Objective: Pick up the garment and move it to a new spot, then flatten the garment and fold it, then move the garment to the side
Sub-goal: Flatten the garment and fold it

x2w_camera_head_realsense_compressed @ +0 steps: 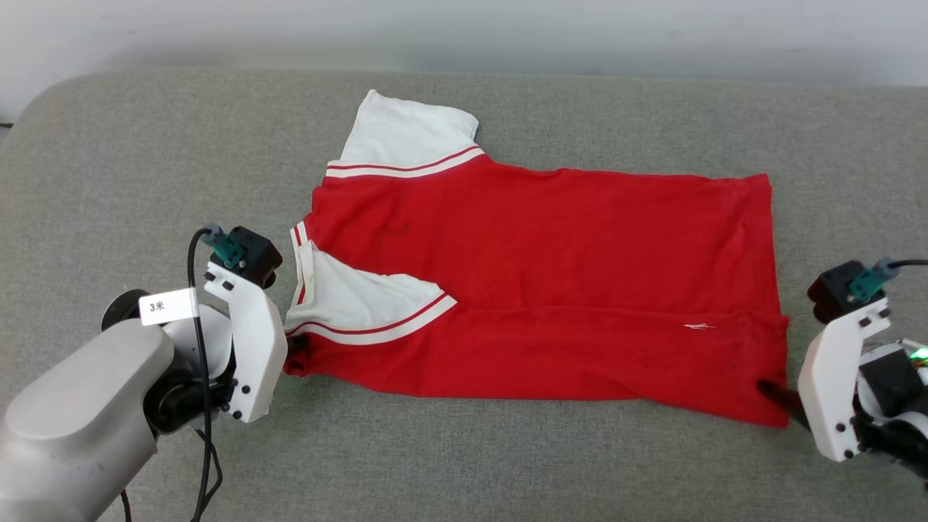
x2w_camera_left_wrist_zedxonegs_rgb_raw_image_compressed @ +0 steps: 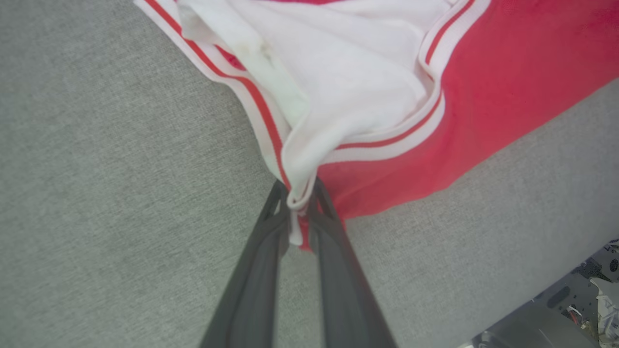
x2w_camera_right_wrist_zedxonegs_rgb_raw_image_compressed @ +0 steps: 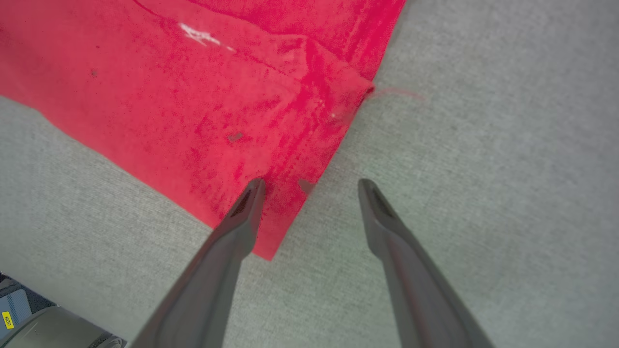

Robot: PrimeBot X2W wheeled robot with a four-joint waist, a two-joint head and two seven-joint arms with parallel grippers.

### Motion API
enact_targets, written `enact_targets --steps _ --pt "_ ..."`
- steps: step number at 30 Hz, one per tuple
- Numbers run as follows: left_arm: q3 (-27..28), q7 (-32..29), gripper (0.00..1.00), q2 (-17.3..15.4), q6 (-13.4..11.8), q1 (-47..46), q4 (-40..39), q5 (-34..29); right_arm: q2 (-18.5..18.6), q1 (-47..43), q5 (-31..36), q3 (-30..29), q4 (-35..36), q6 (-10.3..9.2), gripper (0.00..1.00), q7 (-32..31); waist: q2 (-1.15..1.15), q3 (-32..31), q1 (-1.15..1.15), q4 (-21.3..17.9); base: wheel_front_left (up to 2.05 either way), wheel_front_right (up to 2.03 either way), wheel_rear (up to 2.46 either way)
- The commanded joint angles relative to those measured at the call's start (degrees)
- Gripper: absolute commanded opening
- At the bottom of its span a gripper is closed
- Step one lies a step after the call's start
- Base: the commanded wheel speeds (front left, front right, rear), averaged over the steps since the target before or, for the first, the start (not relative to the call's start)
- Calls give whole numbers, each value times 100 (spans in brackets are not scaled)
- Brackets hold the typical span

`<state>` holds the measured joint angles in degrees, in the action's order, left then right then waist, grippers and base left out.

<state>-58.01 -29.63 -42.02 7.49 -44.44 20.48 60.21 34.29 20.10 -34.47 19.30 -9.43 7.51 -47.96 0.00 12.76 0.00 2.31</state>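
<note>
Two grippers: both sit low in the head view, one at each near corner of the garment.
Left gripper [x2w_camera_head_realsense_compressed: 293, 349] [x2w_camera_left_wrist_zedxonegs_rgb_raw_image_compressed: 297, 195]: at the near left; its dark fingers [x2w_camera_left_wrist_zedxonegs_rgb_raw_image_compressed: 263, 241] are pinched together on a bunched corner of the garment, with white striped trim and a bit of red cloth squeezed between them.
Left arm: a pale forearm carries a white tag [x2w_camera_head_realsense_compressed: 168, 306] and a black cable [x2w_camera_head_realsense_compressed: 194, 348].
Right gripper [x2w_camera_head_realsense_compressed: 774, 393] [x2w_camera_right_wrist_zedxonegs_rgb_raw_image_compressed: 309, 186]: at the near right, spread wide and holding nothing; one finger lies over the red hem corner and the other over bare grey surface. Whether it touches the cloth cannot be told.
Garment [x2w_camera_head_realsense_compressed: 544, 275] [x2w_camera_left_wrist_zedxonegs_rgb_raw_image_compressed: 508, 96] [x2w_camera_right_wrist_zedxonegs_rgb_raw_image_compressed: 145, 96]: a red shirt lying flat and sideways in the middle of the surface, collar [x2w_camera_head_realsense_compressed: 298, 239] toward the robot's left, hem [x2w_camera_head_realsense_compressed: 773, 254] toward its right.
Near edge: a long strip of red is folded over onto the body.
White mark [x2w_camera_head_realsense_compressed: 699, 326] [x2w_camera_right_wrist_zedxonegs_rgb_raw_image_compressed: 200, 35]: small, on the red cloth near the right corner.
Loose thread [x2w_camera_right_wrist_zedxonegs_rgb_raw_image_compressed: 396, 92]: trails from the hem onto the grey.
Near sleeve [x2w_camera_head_realsense_compressed: 355, 297] [x2w_camera_left_wrist_zedxonegs_rgb_raw_image_compressed: 348, 72]: white with red-striped trim, folded in over the red body.
Far sleeve [x2w_camera_head_realsense_compressed: 406, 134]: white, spread out flat beyond the shoulder.
Surface [x2w_camera_head_realsense_compressed: 109, 145]: grey woven cloth with a rounded far corner.
Wall [x2w_camera_head_realsense_compressed: 464, 29]: pale, behind the surface.
</note>
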Motion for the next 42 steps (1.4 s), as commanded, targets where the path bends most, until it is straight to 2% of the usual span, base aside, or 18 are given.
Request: enact_targets --steps 1,11,12,13,14,20,28,33,42 --pt "-11 46 0 22 -11 -97 0 -13 -69 70 64 54 -130 -5 100 21 0 63 0 35 0 0 0" --pt "-213 274 0 59 -11 -163 127 38 -577 -71 167 759 -1292 -3 100 460 0 229 0 92 0 0 0" --pt "-230 300 0 49 -11 -155 146 54 -586 -56 136 806 -1336 -1 93 533 0 223 0 85 0 0 0" --pt "-250 317 0 39 -11 -148 163 63 -585 -35 113 841 -1377 3 25 614 0 210 0 75 0 0 0" --pt "-269 338 0 29 -11 -131 187 74 -575 10 83 860 -1400 4 0 709 0 185 0 58 0 0 0" --pt "-364 470 0 5 -11 -3 254 169 -403 146 -118 828 -1396 -3 0 1133 0 -54 0 -6 0 0 0" --pt "-430 613 0 -240 -11 300 74 352 1 -107 -537 662 -862 -5 0 1558 0 -543 0 -43 0 0 0" --pt "-472 642 0 -504 -75 571 -254 412 250 -484 -715 478 -423 -5 0 1499 0 -758 0 -45 0 0 0" --pt "-610 665 0 -824 -366 1136 -1006 502 594 -1288 -813 -16 316 -5 0 1031 0 -835 0 -35 0 0 0"
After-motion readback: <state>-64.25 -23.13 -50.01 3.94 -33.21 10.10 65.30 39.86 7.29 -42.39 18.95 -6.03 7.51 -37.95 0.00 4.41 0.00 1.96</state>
